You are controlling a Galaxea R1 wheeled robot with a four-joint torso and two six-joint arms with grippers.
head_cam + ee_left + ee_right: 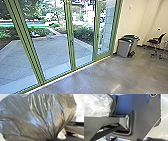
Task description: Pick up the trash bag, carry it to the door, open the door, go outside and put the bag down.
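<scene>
Trash bag point(37, 116) fans out from its gathered neck point(53, 135), which the left jaws pinch.

- We see glossy, creased plastic on the trash bag point(37, 116)
- We find the near floor point(100, 77) smooth, softly shiny
- We see matt, plastic-looking sides on the far right grey bin point(123, 48)

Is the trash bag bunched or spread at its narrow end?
Bunched: in the left wrist view, folds of the trash bag run together into one tight gather.
</scene>
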